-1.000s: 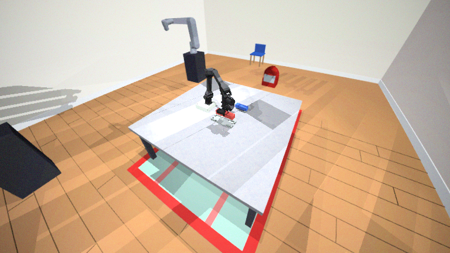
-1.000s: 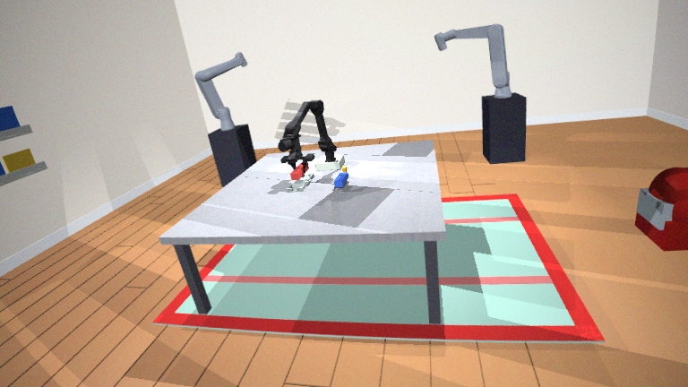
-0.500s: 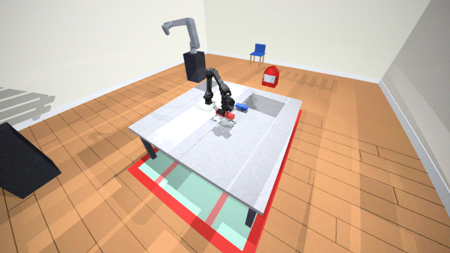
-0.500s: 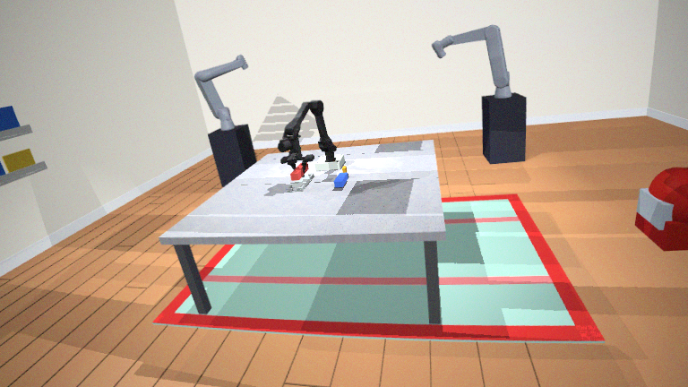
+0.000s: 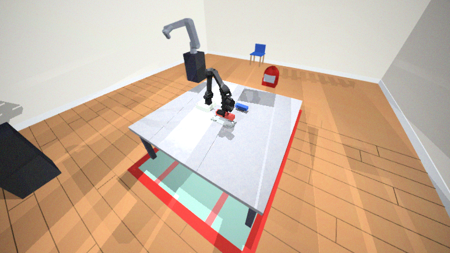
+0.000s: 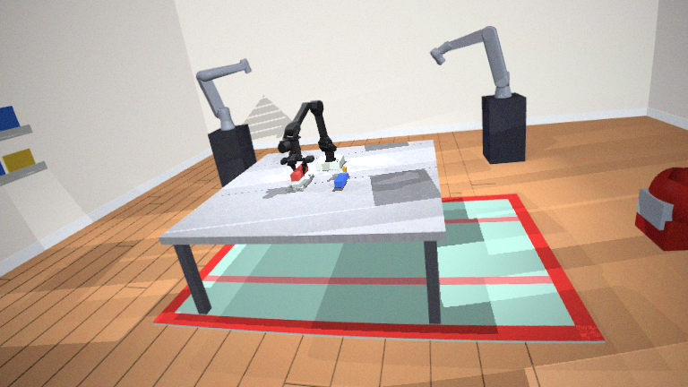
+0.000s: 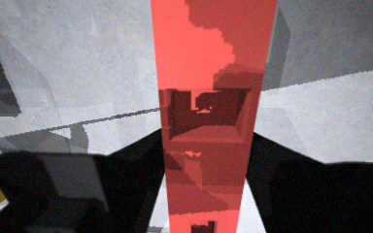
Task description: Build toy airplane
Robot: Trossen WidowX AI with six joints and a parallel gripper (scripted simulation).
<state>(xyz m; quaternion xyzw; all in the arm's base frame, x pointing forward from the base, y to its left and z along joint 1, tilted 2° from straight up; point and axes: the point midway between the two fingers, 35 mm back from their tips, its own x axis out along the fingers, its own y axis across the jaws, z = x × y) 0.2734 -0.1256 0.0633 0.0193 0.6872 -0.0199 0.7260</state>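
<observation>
The red fuselage (image 5: 229, 116) (image 6: 296, 175) (image 7: 209, 63) is level and low over the pale jig (image 5: 228, 124) (image 6: 303, 184); whether its underside touches the cradle cannot be told. My gripper (image 5: 221, 113) (image 6: 305, 167) (image 7: 208, 141) is shut on the fuselage, one finger on each side. The large wing socket faces up between the fingers in the wrist view, with the small tail socket at the bottom edge. Both sockets hold no part. The blue wing (image 5: 241, 106) (image 6: 340, 180) lies on the table beside the jig. The yellow tail fin (image 6: 344, 169) (image 7: 1, 195) stands near the wing.
The arm's pale base (image 5: 204, 106) (image 6: 330, 163) stands on the grey table (image 5: 232, 167) (image 6: 243, 215) near the jig. Two grey arms on dark pedestals, a blue chair (image 5: 258, 50) and a red object (image 5: 270, 77) stand away from the table.
</observation>
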